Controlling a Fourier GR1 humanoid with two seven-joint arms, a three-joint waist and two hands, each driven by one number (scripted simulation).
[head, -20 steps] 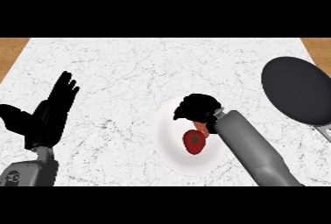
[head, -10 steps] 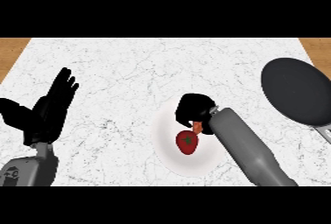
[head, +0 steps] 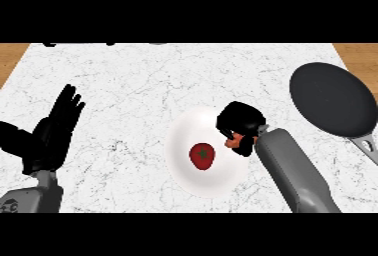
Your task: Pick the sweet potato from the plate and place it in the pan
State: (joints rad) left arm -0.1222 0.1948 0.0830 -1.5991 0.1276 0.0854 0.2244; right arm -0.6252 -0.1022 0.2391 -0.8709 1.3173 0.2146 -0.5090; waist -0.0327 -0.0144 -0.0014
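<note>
A white plate (head: 193,181) lies on the marble counter, mid-view. On it sits a red tomato (head: 201,155) with a green stem. My right hand (head: 240,119) hovers over the plate's right edge, fingers curled round an orange sweet potato (head: 238,141), of which only a small piece shows under the hand. The dark round pan (head: 333,100) rests at the right, its grey handle (head: 367,149) pointing toward the lower right. The pan holds nothing. My left hand (head: 48,134) stays open at the left, fingers up.
The wooden floor shows beyond the counter's far corners (head: 15,56). The counter's white marble top (head: 140,85) spreads between the left hand and the plate, and behind the plate.
My right hand has closed round the sweet potato and risen slightly toward the right, off the plate's middle. The tomato now shows fully. The left hand has not moved.
</note>
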